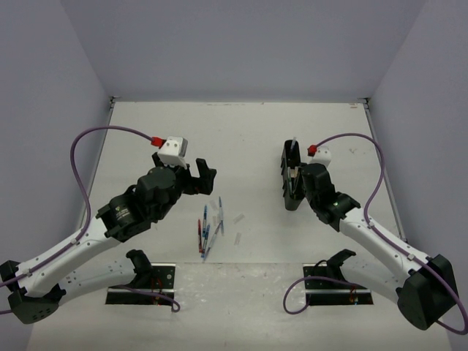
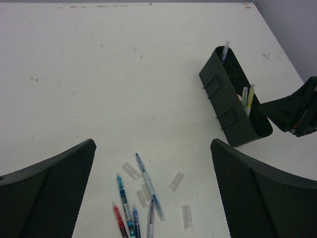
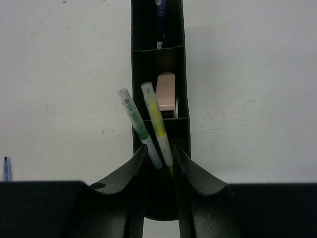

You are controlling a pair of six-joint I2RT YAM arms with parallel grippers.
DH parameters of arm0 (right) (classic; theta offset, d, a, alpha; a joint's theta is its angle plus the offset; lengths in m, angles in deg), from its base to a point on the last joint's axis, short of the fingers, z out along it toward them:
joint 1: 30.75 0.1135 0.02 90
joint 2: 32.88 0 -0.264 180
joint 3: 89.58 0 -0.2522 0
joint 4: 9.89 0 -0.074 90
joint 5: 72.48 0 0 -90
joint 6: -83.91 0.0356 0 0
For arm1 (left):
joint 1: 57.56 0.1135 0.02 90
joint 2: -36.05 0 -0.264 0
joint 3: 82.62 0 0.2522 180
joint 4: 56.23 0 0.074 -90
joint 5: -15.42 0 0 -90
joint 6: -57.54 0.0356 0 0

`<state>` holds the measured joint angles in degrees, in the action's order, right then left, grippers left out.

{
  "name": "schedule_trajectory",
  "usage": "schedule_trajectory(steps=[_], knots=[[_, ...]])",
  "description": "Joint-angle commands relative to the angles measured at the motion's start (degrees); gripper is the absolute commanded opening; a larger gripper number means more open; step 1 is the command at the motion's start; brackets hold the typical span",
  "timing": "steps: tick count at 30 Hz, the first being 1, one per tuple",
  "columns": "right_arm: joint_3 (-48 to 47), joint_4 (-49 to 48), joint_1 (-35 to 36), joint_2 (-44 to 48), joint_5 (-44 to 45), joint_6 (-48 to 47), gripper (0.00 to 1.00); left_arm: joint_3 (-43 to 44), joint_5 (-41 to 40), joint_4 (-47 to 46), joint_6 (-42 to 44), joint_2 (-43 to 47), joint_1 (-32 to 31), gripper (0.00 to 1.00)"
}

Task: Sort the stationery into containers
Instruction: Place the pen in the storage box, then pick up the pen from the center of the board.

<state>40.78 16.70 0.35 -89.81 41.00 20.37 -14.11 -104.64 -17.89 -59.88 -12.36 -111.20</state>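
Observation:
The black organiser tray (image 1: 285,164) lies at centre right, also in the left wrist view (image 2: 228,114) and the right wrist view (image 3: 136,64). My right gripper (image 3: 159,158) is at its near compartment, jaws closed narrowly on a green pen (image 3: 136,116) and a yellow pen (image 3: 156,116) that lean upward. A pinkish eraser (image 3: 167,91) sits in the middle compartment and a blue pen (image 3: 159,20) in the far one. Several pens (image 2: 148,186) lie on the table below my left gripper (image 2: 152,146), which is open, empty and above them.
Several clear pen caps (image 2: 176,181) lie scattered among the loose pens (image 1: 208,230). My right gripper (image 2: 292,111) shows beside the tray in the left wrist view. The grey walls stand at the table's far and side edges.

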Motion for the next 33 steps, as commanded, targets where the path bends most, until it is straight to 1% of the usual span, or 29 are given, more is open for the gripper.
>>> schedule_trajectory(steps=[1,7,9,11,14,16,18,19,21,23,24,25,27,28,29,30,31,33], knots=[[-0.16,-0.05,-0.08,1.36,1.12,0.79,0.29,-0.25,-0.62,-0.23,1.37,-0.05,0.00,1.00],[-2.07,1.78,0.03,4.45,-0.60,0.45,0.29,0.63,-3.01,1.53,-0.65,-1.07,0.05,1.00],[-3.87,3.11,0.56,5.86,-3.64,0.02,0.30,1.69,-5.76,4.05,-2.41,-2.44,0.12,1.00],[-6.08,4.32,2.56,6.98,-6.25,0.15,0.33,2.88,-9.23,7.19,-4.61,-4.55,0.17,1.00],[-9.61,7.26,8.42,5.17,-6.01,2.41,0.50,4.23,-9.83,10.13,-7.56,-8.39,2.39,1.00],[-12.70,10.02,12.52,1.08,-1.92,4.75,0.78,4.23,-4.92,10.39,-8.24,-10.57,6.57,1.00],[-14.90,11.95,15.01,-2.23,-2.53,9.17,0.98,3.48,-1.24,9.57,-8.51,-12.65,9.72,1.00],[-15.31,10.47,15.12,-4.42,-5.18,10.17,0.99,3.13,-0.60,9.27,-9.00,-13.01,10.07,1.00],[-15.21,6.68,15.13,-7.45,-11.57,10.78,0.99,2.59,-1.44,9.54,-10.03,-12.68,10.23,1.00],[-16.05,3.97,15.29,-10.81,-19.48,10.57,0.99,2.56,-4.24,11.61,-12.99,-11.86,10.31,1.00],[-17.98,4.77,16.00,-13.92,-20.45,10.93,0.98,2.94,-6.31,13.53,-14.23,-11.21,10.39,1.00],[-20.13,5.89,16.81,-17.25,-20.89,11.37,0.97,3.39,-8.46,15.56,-15.37,-10.52,10.47,1.00],[-25.88,10.89,19.92,-24.46,-16.93,12.82,0.92,3.97,-10.31,17.49,-16.12,-8.39,10.41,1.00],[-28.67,13.38,21.56,-27.73,-13.84,14.21,0.89,3.97,-9.78,17.08,-14.93,-7.06,10.41,1.00],[-29.24,13.89,21.89,-28.41,-12.18,15.12,0.88,3.76,-9.67,17.00,-13.23,-6.79,10.41,1.00],[-31.47,15.27,22.88,-30.99,-11.79,15.92,0.77,3.11,-6.60,15.34,-10.13,-5.41,10.41,1.00],[-34.28,17.01,24.13,-34.24,-11.65,16.73,0.64,2.35,-2.72,13.24,-6.69,-3.67,10.41,1.00],[-36.65,17.48,25.48,-38.94,-12.63,17.38,0.53,0.72,0.14,12.58,-3.47,-2.42,10.41,1.00]])
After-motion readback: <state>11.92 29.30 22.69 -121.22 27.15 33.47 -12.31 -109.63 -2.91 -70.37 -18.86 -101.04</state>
